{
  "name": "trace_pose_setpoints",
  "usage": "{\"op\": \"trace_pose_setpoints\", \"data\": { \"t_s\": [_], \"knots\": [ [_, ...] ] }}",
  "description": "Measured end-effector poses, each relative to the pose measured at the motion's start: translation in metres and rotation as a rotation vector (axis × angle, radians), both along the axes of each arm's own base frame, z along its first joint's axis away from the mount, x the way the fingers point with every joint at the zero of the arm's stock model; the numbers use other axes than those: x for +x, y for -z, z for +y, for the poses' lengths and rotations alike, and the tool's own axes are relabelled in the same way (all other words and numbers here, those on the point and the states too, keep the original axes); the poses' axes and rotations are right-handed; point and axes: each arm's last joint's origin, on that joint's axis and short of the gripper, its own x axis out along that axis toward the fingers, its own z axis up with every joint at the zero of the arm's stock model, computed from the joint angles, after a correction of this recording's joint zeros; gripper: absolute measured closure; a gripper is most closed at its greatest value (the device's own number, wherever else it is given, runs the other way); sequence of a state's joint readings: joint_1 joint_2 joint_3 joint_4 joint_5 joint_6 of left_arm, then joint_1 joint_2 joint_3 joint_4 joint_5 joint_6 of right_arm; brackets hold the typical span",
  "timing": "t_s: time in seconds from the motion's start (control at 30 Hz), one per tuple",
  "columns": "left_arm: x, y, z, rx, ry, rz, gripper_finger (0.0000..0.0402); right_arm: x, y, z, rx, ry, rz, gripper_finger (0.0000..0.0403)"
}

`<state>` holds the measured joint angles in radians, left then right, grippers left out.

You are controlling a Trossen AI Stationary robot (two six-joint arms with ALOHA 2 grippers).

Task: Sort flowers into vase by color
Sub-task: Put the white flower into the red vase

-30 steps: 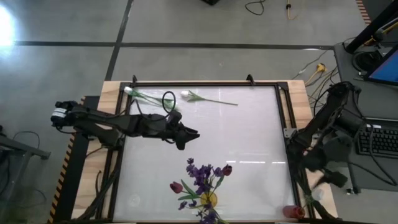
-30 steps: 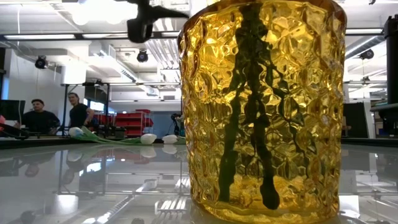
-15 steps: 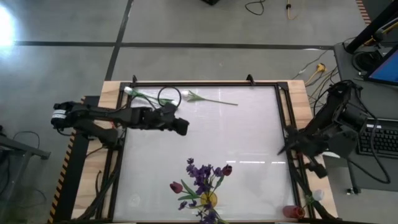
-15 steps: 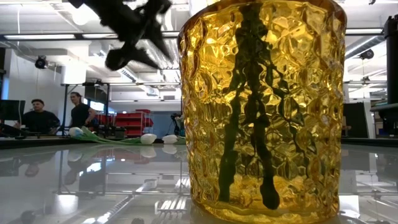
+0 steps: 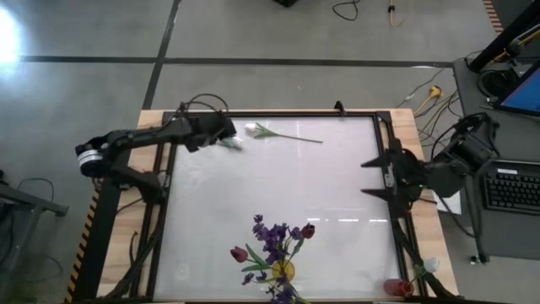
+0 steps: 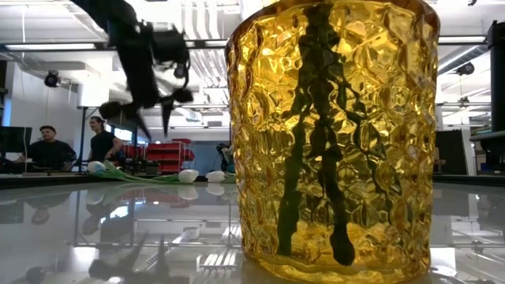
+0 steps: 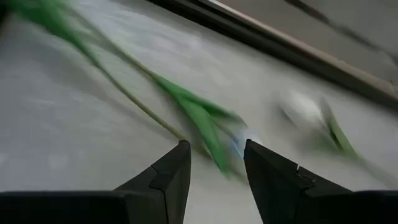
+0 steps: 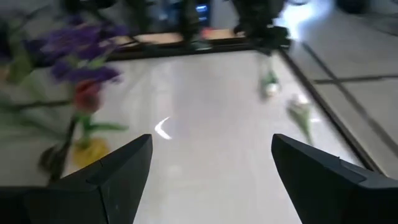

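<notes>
The flowers are split between three places: purple sprigs [image 5: 272, 236] and dark red tulips [image 5: 240, 252] already stand in the yellow vase [image 5: 283, 271] at the near edge of the table [image 5: 337, 177], a white one stands in the red glass at the near right corner, and three white tulips lie flat at the far edge, one [image 5: 283, 133] in the open and two [image 7: 186, 109] under the left arm. Our left gripper [image 5: 221, 133] hangs over one of those two stems, its fingers [image 7: 168, 177] apart and empty, the leaf showing in the gap between them. Our right gripper [image 5: 369, 177] sits at the table's right edge, spread wide, holding nothing.

To do this pickup well, we should centre the gap on the bare stem, not the leaf, come straight down until the tips nearly touch the table, then close gently. A pinch on the leaf alone will likely let the tulip swing or slip. We judge the red glass [image 5: 393, 288] at the near right corner a possible home for it.
</notes>
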<state>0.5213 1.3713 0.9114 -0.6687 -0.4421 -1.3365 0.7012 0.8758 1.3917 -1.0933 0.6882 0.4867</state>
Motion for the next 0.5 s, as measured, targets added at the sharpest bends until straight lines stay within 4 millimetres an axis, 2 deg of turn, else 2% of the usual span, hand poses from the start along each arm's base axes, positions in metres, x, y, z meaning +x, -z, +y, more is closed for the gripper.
{"op": "trace_pose_setpoints", "data": {
  "t_s": [0.1,0.23,0.37,0.5],
  "knots": [
    [-0.008,0.017,0.02,-0.026,-0.169,0.019,0.0263,0.009,0.001,-0.002,-0.003,0.1,-0.017,0.0084],
    [-0.014,0.039,0.039,-0.044,-0.292,0.082,0.0263,0.023,0.004,-0.005,-0.015,0.182,-0.015,0.0089],
    [-0.018,0.054,0.05,-0.072,-0.427,0.079,0.0263,0.036,0.008,-0.007,-0.021,0.248,0.003,0.0093],
    [-0.024,0.062,0.05,-0.099,-0.581,0.066,0.0263,0.048,0.014,-0.006,0.004,0.306,0.023,0.0097]
  ]
}}
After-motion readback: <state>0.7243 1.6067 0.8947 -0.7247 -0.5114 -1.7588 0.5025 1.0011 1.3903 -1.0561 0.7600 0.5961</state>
